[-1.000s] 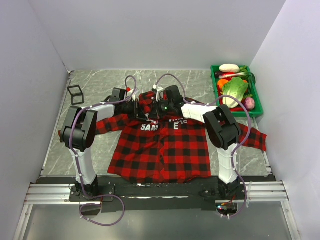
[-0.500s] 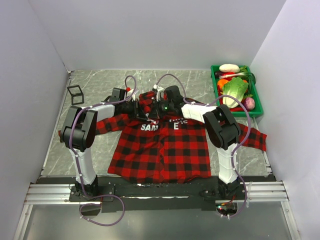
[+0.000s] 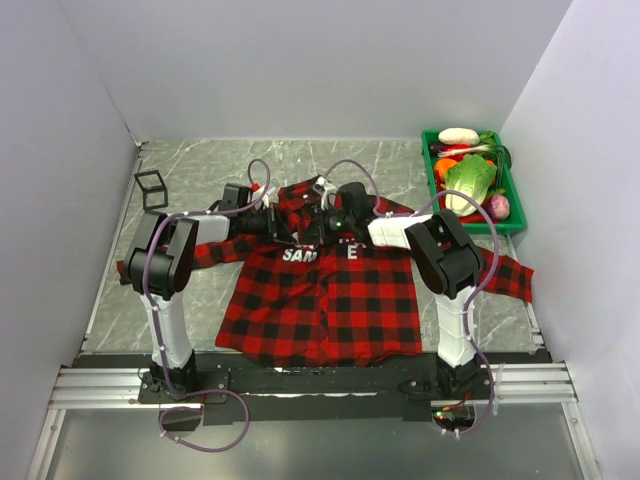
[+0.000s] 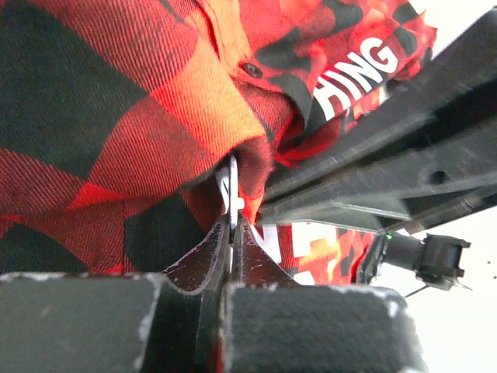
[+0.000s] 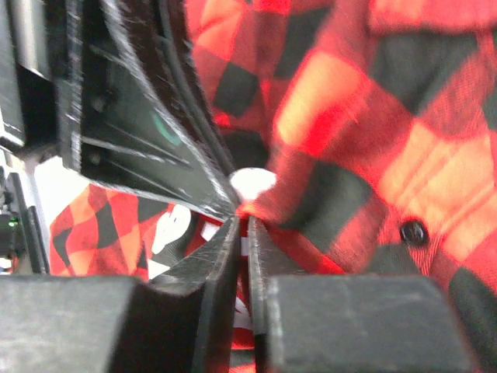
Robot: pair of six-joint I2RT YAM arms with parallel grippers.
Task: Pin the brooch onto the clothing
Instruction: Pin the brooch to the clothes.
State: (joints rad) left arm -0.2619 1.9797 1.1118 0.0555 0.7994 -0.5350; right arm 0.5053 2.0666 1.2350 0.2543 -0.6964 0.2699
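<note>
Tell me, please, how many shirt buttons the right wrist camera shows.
1: a dark button on the plaid shirt, low on the right side of the view, to the right of the right gripper. Others may be hidden in the folds.

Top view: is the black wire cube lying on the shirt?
No, the wire cube stands on the table, apart from the shirt.

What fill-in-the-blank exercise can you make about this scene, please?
1. In the left wrist view, the plaid shirt bears the white letters ___.
2. The green vegetable crate stands in the far ___ corner.
3. The black wire-frame cube stands at the far ___.
Missing words: HING; right; left.
</note>
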